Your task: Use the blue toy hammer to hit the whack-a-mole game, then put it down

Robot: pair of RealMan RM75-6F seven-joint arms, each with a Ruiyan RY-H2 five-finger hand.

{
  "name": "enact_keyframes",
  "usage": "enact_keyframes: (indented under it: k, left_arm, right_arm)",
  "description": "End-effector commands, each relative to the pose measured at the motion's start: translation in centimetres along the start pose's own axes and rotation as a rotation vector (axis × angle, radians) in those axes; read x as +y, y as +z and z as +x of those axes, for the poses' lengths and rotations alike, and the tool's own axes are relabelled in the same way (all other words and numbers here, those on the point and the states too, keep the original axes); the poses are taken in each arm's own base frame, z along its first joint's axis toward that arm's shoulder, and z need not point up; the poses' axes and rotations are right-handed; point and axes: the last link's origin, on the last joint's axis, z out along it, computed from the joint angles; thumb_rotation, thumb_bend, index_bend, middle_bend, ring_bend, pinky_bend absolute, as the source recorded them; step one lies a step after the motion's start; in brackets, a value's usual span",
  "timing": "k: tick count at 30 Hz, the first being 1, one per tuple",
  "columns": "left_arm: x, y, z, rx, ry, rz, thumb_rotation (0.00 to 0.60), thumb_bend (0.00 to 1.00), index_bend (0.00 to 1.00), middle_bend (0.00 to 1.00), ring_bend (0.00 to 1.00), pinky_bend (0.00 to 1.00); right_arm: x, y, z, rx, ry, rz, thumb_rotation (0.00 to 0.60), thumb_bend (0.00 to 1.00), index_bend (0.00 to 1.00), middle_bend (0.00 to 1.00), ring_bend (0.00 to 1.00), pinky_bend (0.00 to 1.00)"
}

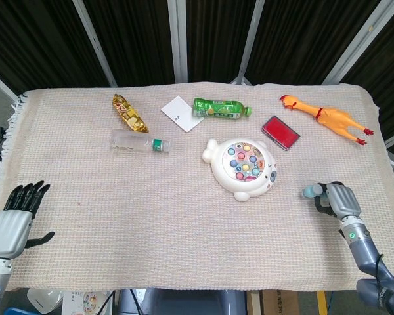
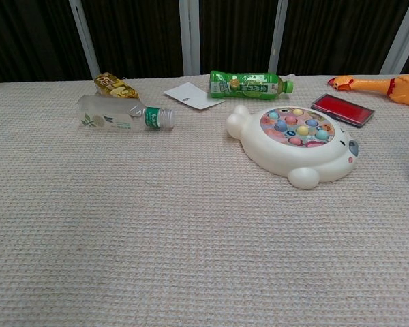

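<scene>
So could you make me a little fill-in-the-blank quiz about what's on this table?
1. The green bottle lies on its ____.
2. The rubber chicken is coloured ____.
3. The toy hammer is held by the robot's ____ hand.
4. The left hand holds ____.

Missing words: side; orange; right; nothing
</scene>
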Motion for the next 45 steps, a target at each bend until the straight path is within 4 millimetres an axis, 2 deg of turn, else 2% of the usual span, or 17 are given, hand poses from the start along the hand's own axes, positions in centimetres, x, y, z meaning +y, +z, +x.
enact_keyframes:
  k: [1,8,21,27,33,45]
  left_arm:
    - [0.0,0.0,0.0,0.0,-0.001,-0.001,0.6,0.03,0.0,0.0,0.0,0.0]
    - [0.0,0.0,-0.1,-0.002,-0.002,-0.005,0.6,0.03,0.0,0.0,0.0,0.0]
    - [0.4,0.3,0.0,0.001,0.002,-0.022,0.6,0.03,0.0,0.0,0.0,0.0]
    - [0.2,0.4,-0.1,-0.004,0.0,-0.011,0.6,0.03,0.0,0.0,0.0,0.0]
    - [0.0,0.4,-0.2,-0.01,0.0,-0.006,0.6,0.03,0.0,0.0,0.0,0.0]
    - [-0.4,0.5,-0.4,-0.015,-0.003,0.003,0.6,0.03,0.0,0.0,0.0,0.0]
  right_arm:
    - [-0.7,0.0,0.5,0.008,-0.005,0.028,0.6,0.9,0.77,0.66,0.47,0.27]
    - [-3.1,0.3,1.5,0.016,-0.017,0.108,0.6,0.96,0.84,0.7,0.52,0.35]
    - [-13.1,3.2,6.1,-0.044,-0.134,0.29,0.6,1.0,0.91,0.76,0.57,0.39]
    - [-16.2,4.8,6.7,-0.066,-0.2,0.3,0.6,1.0,0.94,0.77,0.59,0.4]
    - [-17.7,5.8,5.9,-0.073,-0.264,0.292,0.6,1.0,0.95,0.78,0.59,0.4]
    - [-17.5,7.0,3.8,-0.085,-0.325,0.239,0.6,1.0,0.96,0.78,0.59,0.4]
